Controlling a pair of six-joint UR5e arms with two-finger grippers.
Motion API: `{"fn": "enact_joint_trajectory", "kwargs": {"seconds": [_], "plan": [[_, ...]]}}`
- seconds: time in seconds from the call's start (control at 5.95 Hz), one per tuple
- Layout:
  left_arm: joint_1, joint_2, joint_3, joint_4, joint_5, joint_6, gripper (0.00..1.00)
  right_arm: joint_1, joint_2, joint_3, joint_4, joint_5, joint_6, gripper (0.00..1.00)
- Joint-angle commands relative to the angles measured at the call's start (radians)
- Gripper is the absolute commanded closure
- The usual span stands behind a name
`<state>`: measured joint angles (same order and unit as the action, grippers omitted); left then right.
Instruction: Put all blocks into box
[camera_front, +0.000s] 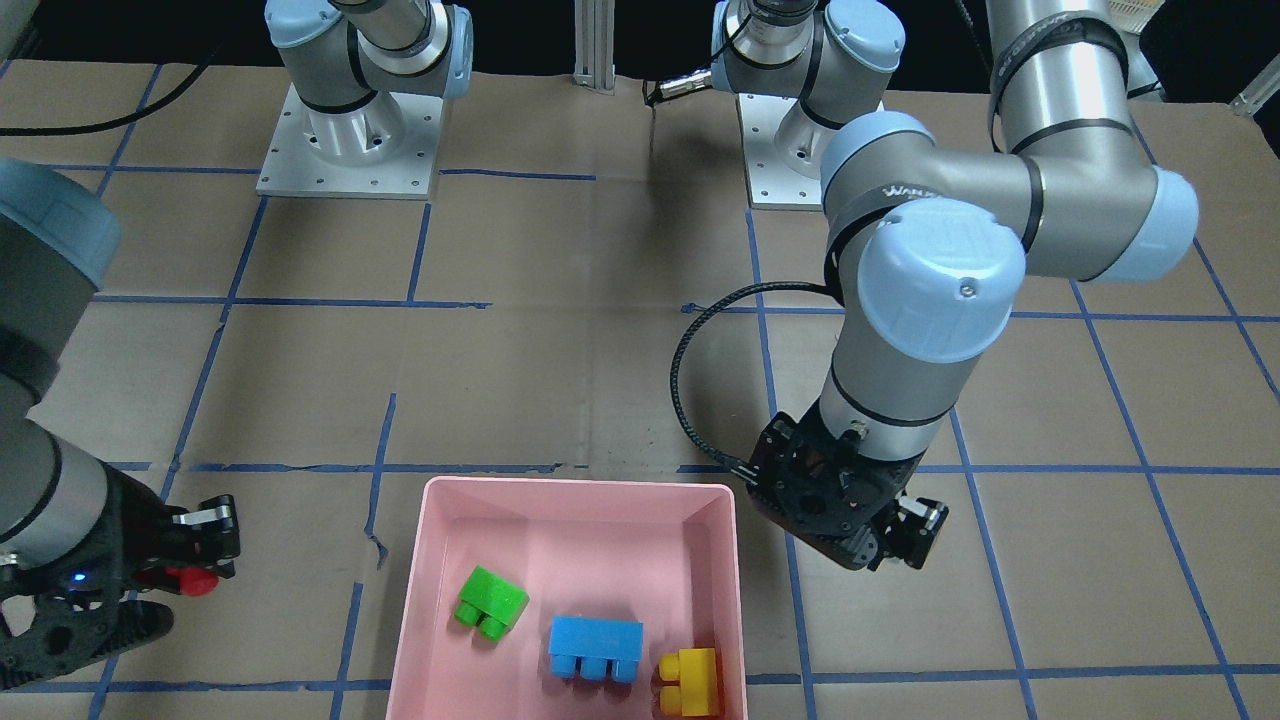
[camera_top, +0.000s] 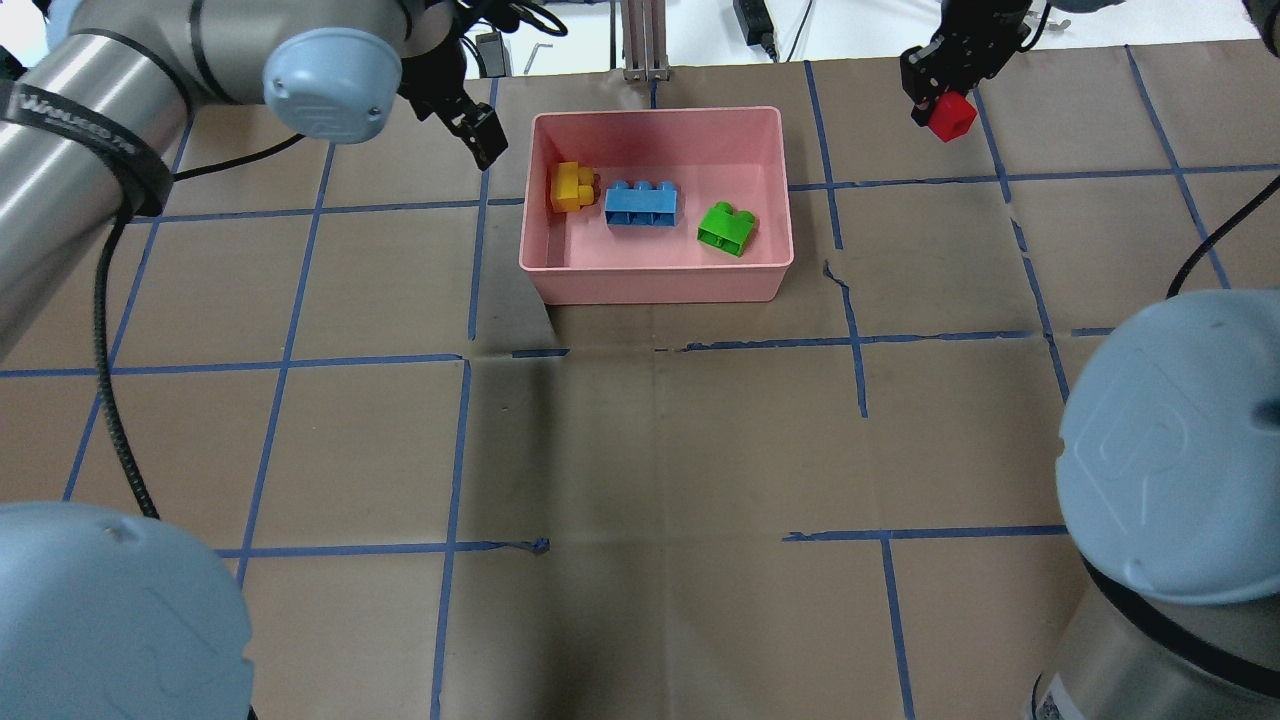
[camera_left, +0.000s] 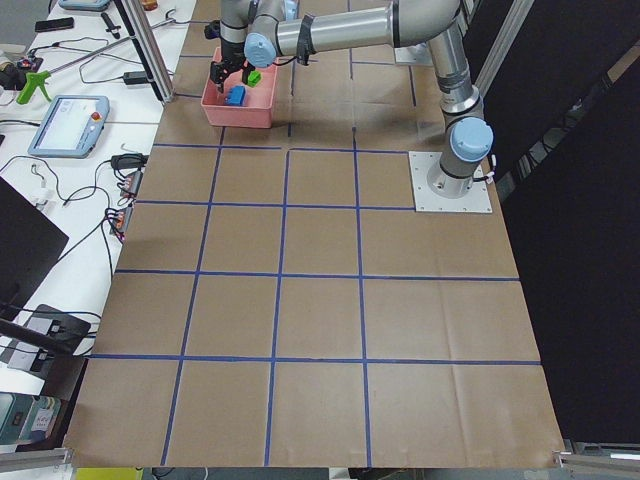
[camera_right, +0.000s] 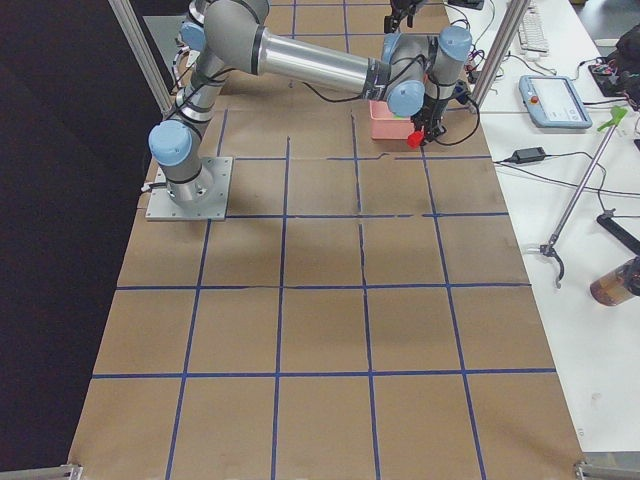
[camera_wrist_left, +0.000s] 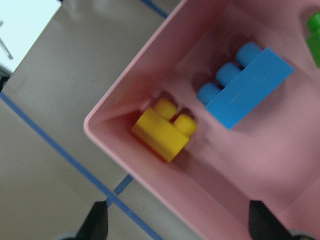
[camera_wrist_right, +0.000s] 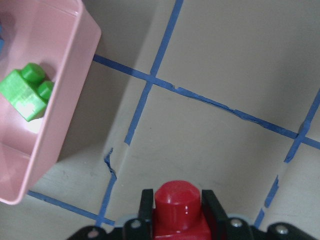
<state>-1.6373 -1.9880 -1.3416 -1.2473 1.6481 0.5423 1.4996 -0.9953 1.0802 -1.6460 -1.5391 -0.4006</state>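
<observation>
Near the far edge of the tabletop (camera_top: 650, 450), opposite the robot's bases, you see the pink box (camera_top: 655, 285) sitting about midway along that edge with three of the four blocks in it.

- **Yellow block** (camera_top: 572, 187): it lies close against the box wall on the robot's left side, its two studs pointing sideways.
- **Blue block** (camera_top: 641, 204): it rests just beside the yellow one, a narrow strip of pink floor showing between them in the left wrist view.
- **Green block** (camera_top: 727, 228): it lies apart from the blue, toward the wall on the robot's right side.

The fourth block is outside the box. The right pincer (camera_wrist_right: 176, 200) is clamped on the red block (camera_top: 951, 115), one finger on each side and the single stud showing between them in the right wrist view. You find this pair well to the box's right, toward the tabletop's far right corner, over brown paper crossed by blue tape lines (camera_top: 290, 360).

The left pincer (camera_top: 480, 135) hangs just outside the box's left wall, near the far edge. Its fingers are spread wide and grip nothing. In its wrist view the two fingertips stand at the bottom corners of the frame, with the box corner and the yellow block between and beyond them.
</observation>
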Motion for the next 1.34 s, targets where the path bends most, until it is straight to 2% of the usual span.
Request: {"fn": "enact_joint_trajectory", "kwargs": {"seconds": [0.0, 0.17, 0.34, 0.5, 0.67, 0.84, 1.18], "plan": [[0.048, 0.127, -0.077, -0.130, -0.001, -0.381, 0.01, 0.158, 0.061, -0.067, -0.001, 0.005, 0.327, 0.86], [0.054, 0.208, -0.127, -0.212, -0.001, -0.465, 0.01, 0.224, 0.128, -0.133, -0.002, 0.005, 0.462, 0.86], [0.053, 0.289, -0.195, -0.262, 0.001, -0.569, 0.01, 0.272, 0.194, -0.150, -0.043, 0.005, 0.544, 0.86], [0.053, 0.348, -0.252, -0.259, 0.001, -0.599, 0.01, 0.293, 0.251, -0.146, -0.110, 0.004, 0.592, 0.84], [0.051, 0.398, -0.280, -0.256, 0.002, -0.614, 0.02, 0.294, 0.265, -0.128, -0.107, 0.004, 0.589, 0.02], [0.050, 0.423, -0.293, -0.250, -0.001, -0.639, 0.03, 0.291, 0.256, -0.111, -0.106, 0.004, 0.585, 0.00], [0.043, 0.397, -0.284, -0.236, -0.004, -0.604, 0.02, 0.280, 0.242, -0.109, -0.101, 0.004, 0.577, 0.00]]}}
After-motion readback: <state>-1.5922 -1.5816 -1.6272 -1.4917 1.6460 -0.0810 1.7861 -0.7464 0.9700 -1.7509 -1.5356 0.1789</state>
